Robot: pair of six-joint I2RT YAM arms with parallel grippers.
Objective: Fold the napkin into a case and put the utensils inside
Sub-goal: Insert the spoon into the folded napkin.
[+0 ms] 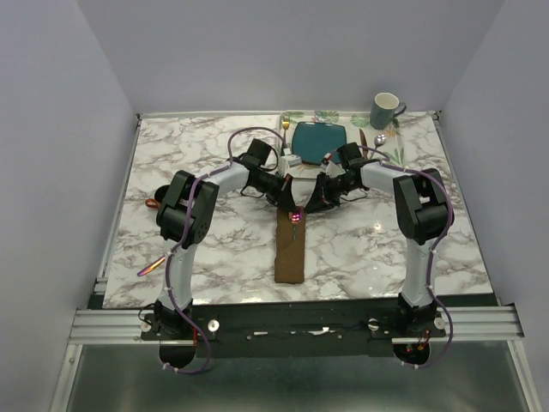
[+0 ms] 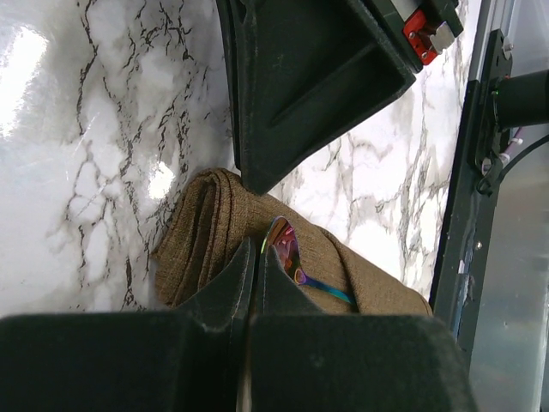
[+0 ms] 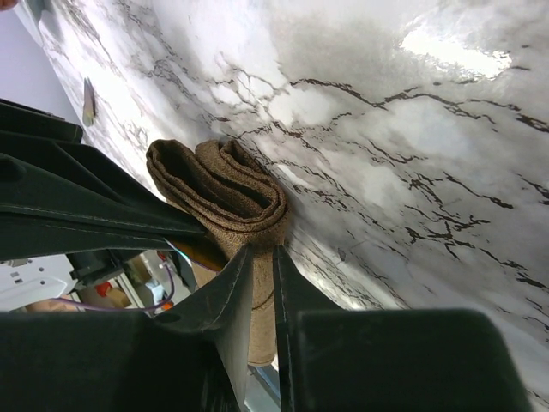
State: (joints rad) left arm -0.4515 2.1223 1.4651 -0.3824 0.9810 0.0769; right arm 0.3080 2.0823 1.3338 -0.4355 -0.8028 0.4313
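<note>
The brown napkin (image 1: 290, 251) lies as a long narrow folded strip in the middle of the table. An iridescent utensil (image 1: 296, 216) shines at its far end and sits inside a fold of the cloth (image 2: 288, 251). My left gripper (image 1: 287, 200) comes in from the left. Its jaws (image 2: 254, 251) are pressed together on a layer of the napkin (image 2: 202, 232) beside that utensil. My right gripper (image 1: 314, 204) faces it from the right. Its fingers (image 3: 263, 254) stand narrow around the edge of the rolled napkin end (image 3: 225, 184). Another iridescent utensil (image 1: 153, 264) lies at the table's left edge.
A teal plate (image 1: 319, 142), a grey-green mug (image 1: 386, 110) and a spoon (image 1: 380, 137) stand on the leaf-printed placemat (image 1: 330, 116) at the back. A small orange object (image 1: 151, 202) lies at the left. The two grippers nearly touch over the napkin's far end.
</note>
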